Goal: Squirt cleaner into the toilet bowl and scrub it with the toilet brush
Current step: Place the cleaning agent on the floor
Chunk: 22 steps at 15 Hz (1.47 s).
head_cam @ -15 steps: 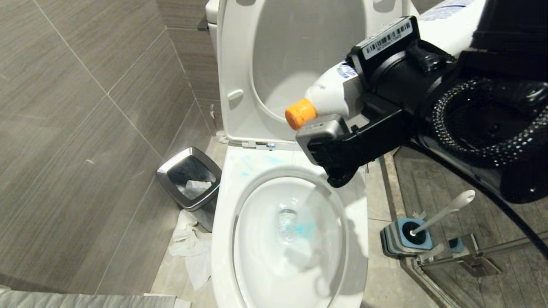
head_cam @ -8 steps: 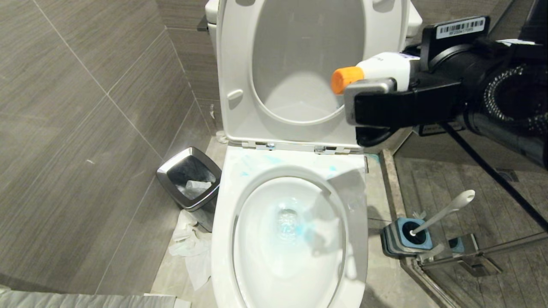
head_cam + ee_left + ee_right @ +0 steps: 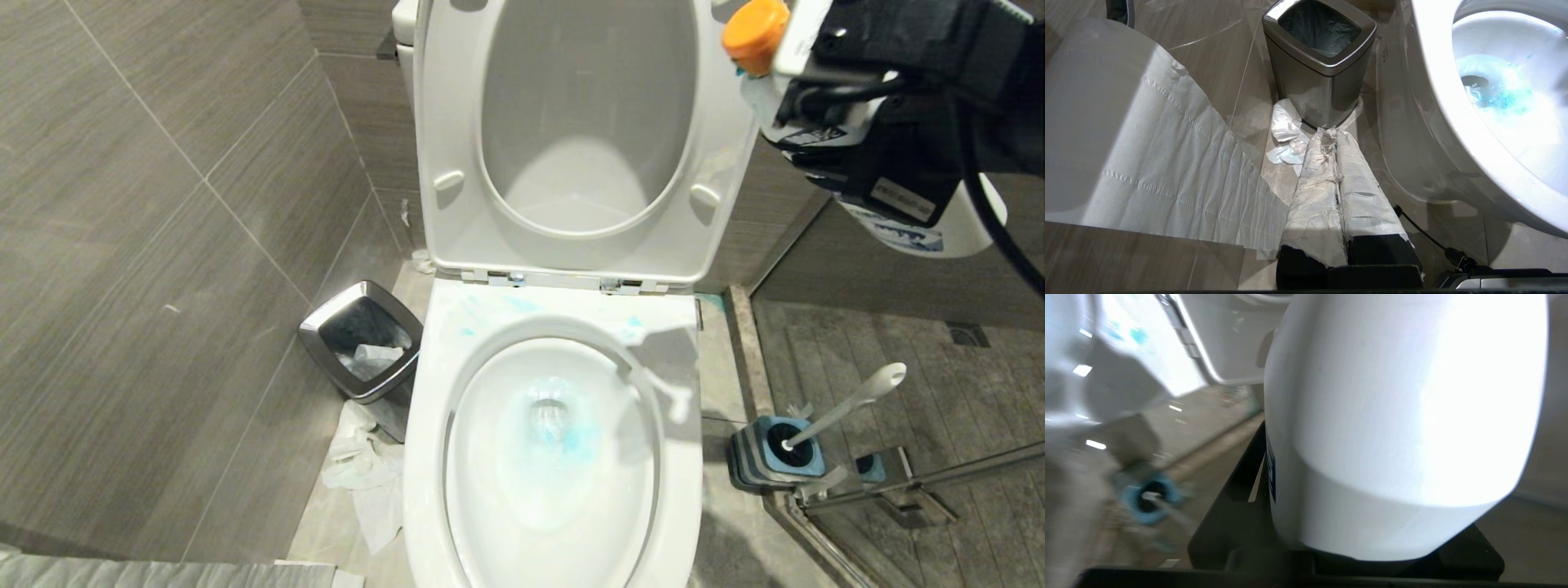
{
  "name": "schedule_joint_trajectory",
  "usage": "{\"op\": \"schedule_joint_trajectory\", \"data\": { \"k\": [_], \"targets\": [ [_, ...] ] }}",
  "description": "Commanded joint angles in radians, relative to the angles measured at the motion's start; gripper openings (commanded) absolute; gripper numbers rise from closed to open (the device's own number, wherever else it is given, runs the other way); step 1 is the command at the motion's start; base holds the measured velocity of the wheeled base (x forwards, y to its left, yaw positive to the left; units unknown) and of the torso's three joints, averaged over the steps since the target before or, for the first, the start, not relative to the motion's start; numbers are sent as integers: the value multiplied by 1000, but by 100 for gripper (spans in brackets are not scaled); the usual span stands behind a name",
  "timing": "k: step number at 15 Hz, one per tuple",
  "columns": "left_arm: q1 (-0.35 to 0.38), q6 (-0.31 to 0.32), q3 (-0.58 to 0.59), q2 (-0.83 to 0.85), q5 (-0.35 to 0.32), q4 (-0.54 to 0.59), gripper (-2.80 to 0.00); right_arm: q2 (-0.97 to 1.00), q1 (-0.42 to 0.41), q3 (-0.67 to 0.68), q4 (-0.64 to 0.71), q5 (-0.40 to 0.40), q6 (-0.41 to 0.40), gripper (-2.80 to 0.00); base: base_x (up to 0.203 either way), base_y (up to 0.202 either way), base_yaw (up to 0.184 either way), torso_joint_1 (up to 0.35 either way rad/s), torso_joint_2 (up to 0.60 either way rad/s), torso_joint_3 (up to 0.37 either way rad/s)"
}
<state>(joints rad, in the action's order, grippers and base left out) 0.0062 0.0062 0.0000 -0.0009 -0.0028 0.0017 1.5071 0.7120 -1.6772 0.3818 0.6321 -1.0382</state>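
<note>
The white toilet bowl (image 3: 424, 457) stands open. Turquoise cleaner (image 3: 571, 437) tints the water round its drain, and pale smears mark the back rim. My right gripper (image 3: 833, 114) is high at the upper right, beside the raised seat, shut on a white cleaner bottle (image 3: 939, 233). Its orange cap (image 3: 755, 33) points up and left. In the right wrist view the bottle (image 3: 1396, 416) fills the space between the black fingers (image 3: 1237, 486). The toilet brush (image 3: 849, 404) leans in its blue holder (image 3: 775, 453) on the floor to the right. My left gripper (image 3: 1331, 139) is shut, its fingers wrapped in white paper, low beside the bowl (image 3: 1437, 106).
A steel-rimmed bin (image 3: 363, 339) stands left of the toilet with crumpled tissue (image 3: 363, 474) on the floor before it. The seat and lid (image 3: 571, 139) are up. A glass shower partition with a metal frame (image 3: 898, 490) runs right of the brush. A toilet paper sheet (image 3: 1147, 155) hangs near the left gripper.
The right arm has lifted the bottle from over the bowl up and to the right, turning its cap from down-left to upward. The blue tint in the water has spread.
</note>
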Motion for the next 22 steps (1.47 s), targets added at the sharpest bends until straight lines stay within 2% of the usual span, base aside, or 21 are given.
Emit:
{"op": "schedule_joint_trajectory", "data": {
  "k": [1,3,6,8,10,13,16,18,20,22],
  "targets": [
    [0,0,2,1,0,0,-280,-59,-141,-57,120,-201,232,-280,0,0,0,0,0,0],
    [0,0,2,1,0,0,-280,-99,-302,-64,138,-399,356,-280,0,0,0,0,0,0],
    [0,0,2,1,0,0,-280,-149,-555,-69,153,-660,592,-280,0,0,0,0,0,0],
    [0,0,2,1,0,0,-280,-166,-725,-69,182,-857,675,-280,0,0,0,0,0,0],
    [0,0,2,1,0,0,-280,-156,-832,-69,195,-1007,762,-280,0,0,0,0,0,0],
    [0,0,2,1,0,0,-280,-118,-842,-53,167,-1027,931,-280,0,0,0,0,0,0],
    [0,0,2,1,0,0,-280,-108,-842,23,90,-1020,937,-280,0,0,0,0,0,0],
    [0,0,2,1,0,0,-280,-99,-842,133,-103,-986,939,-280,0,0,0,0,0,0],
    [0,0,2,1,0,0,-280,-84,-841,279,-416,-908,953,-280,0,0,0,0,0,0],
    [0,0,2,1,0,0,-280,-71,-840,382,-563,-841,963,-280,0,0,0,0,0,0]
  ]
}}
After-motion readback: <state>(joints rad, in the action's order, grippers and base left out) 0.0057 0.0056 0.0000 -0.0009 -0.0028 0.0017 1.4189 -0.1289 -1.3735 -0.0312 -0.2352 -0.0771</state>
